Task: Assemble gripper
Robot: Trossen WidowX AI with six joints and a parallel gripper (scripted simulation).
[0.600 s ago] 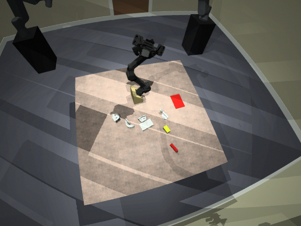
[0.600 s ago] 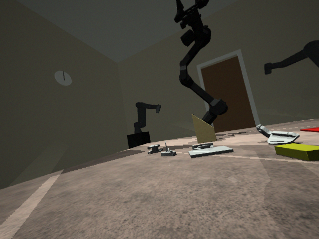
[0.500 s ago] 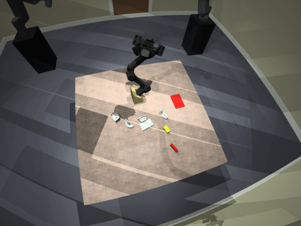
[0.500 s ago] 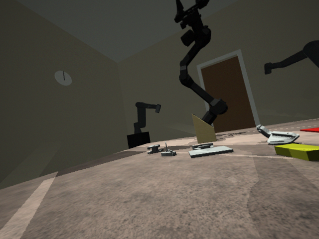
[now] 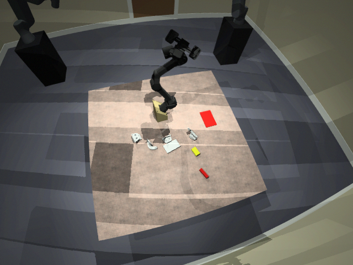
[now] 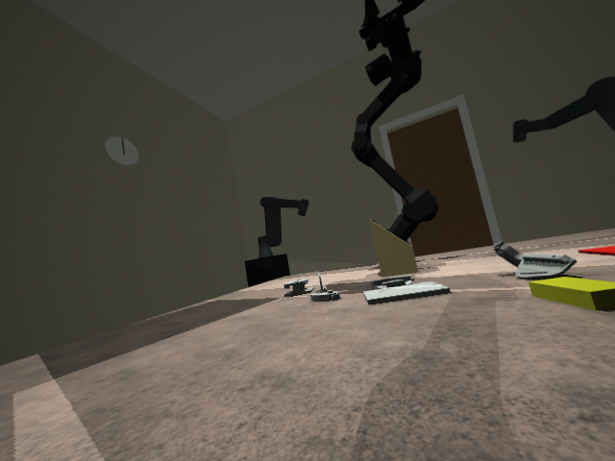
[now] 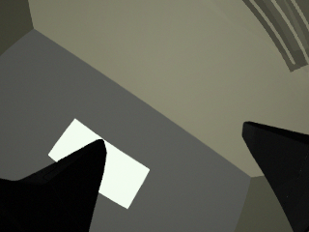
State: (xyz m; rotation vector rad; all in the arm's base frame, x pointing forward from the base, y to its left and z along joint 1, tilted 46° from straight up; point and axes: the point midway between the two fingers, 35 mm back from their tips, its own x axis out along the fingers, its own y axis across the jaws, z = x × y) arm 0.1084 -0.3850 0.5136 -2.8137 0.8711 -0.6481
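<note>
From where I stand, the black arm (image 5: pixel 166 67) (image 6: pixel 387 168) rises from beside a tan wedge (image 5: pixel 160 114) (image 6: pixel 394 253), bent and reaching high over the surface (image 5: pixel 159 208) (image 6: pixel 258 376). Its tool (image 5: pixel 183 43) (image 6: pixel 392 6) (image 7: pixel 177 138) is wide open with nothing in its grip, up in the air and well apart from the pieces. In the wrist view, its two dark fingers stand either side of a gap, one of them partly across a bright white panel (image 7: pixel 126 174).

Down on the surface, the pale pieces lie loose. A flat plate (image 5: pixel 171 146) (image 6: pixel 406 292) has a small bracket (image 5: pixel 167 139) (image 6: pixel 392 281) just beside it, on the wedge side; I can't tell whether they touch. A curved piece (image 5: pixel 150 144) (image 6: pixel 325 296) lies near the plate, with a compact piece (image 5: pixel 136 138) (image 6: pixel 296 286) farther out. On the plate's other side sits a long piece (image 5: pixel 192 134) (image 6: pixel 542 264), one end sticking up. I can't make out which is the gripper base, but nothing here is assembled. The yellow block (image 5: pixel 196 151) (image 6: pixel 571 291), red bar (image 5: pixel 203 173) and red sheet (image 5: pixel 208 118) (image 6: pixel 601 250) lie apart from them.
</note>
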